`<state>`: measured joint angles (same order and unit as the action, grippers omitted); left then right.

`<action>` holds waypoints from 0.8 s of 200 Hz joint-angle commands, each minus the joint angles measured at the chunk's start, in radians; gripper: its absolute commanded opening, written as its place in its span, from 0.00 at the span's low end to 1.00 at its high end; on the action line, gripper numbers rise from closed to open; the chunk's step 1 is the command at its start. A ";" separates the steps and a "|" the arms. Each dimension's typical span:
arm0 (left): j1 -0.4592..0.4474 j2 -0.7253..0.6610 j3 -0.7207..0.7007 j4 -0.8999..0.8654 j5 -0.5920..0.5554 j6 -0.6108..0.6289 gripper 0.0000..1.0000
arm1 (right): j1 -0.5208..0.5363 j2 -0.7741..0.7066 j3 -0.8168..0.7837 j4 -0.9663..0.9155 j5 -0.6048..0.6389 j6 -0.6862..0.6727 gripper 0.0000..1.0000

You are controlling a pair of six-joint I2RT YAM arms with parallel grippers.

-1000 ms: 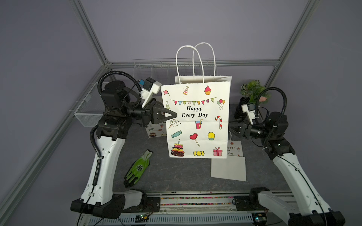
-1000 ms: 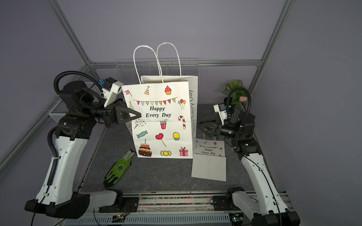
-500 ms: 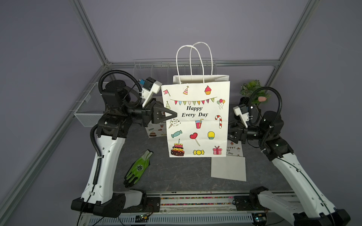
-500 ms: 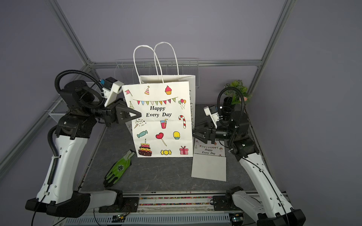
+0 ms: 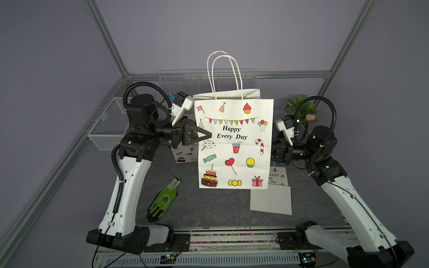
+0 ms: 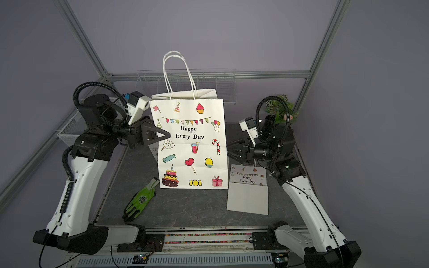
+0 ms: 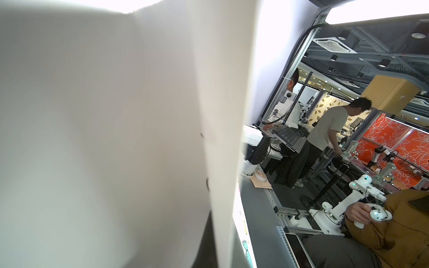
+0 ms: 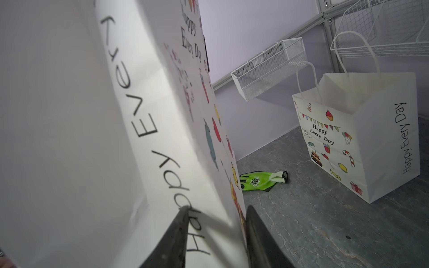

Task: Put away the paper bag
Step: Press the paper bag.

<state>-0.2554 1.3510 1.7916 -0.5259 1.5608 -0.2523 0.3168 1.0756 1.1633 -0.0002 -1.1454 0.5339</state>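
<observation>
Right fingers (image 8: 257, 234), newly arrived and narrowing, stand half-open with side edge of paper bag (image 5: 234, 143) between them; left fingers (image 5: 204, 134) clamp shut on opposite edge, so two-handed hold for stowing seems near.

Totals three printed paper bags: one near upright bag (image 5: 234, 143), one far upright bag (image 8: 336, 139), one flat bag (image 6: 247, 176). Adds one plain pale sheet (image 5: 270, 200) and one green glove (image 5: 163, 199) on the worktop (image 5: 209, 208). Numbers one mesh basket (image 5: 109, 132), one wire rack (image 5: 181, 81), one potted plant (image 5: 313, 113). Includes two robot arms: left arm (image 5: 130, 185), right arm (image 5: 348, 201).
</observation>
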 commanded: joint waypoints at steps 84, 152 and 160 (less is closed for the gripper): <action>0.002 0.013 -0.006 -0.009 0.022 0.019 0.00 | 0.008 -0.042 0.017 0.055 -0.045 0.015 0.47; 0.011 -0.013 -0.054 -0.008 -0.049 0.019 0.00 | 0.008 -0.060 0.061 -0.131 0.064 -0.094 0.21; 0.011 -0.019 -0.062 -0.008 -0.066 0.018 0.00 | 0.008 -0.063 0.061 -0.134 0.074 -0.093 0.19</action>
<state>-0.2504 1.3621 1.7580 -0.5301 1.5417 -0.2497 0.3187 1.0378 1.2018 -0.0662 -1.1255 0.4843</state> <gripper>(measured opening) 0.044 0.216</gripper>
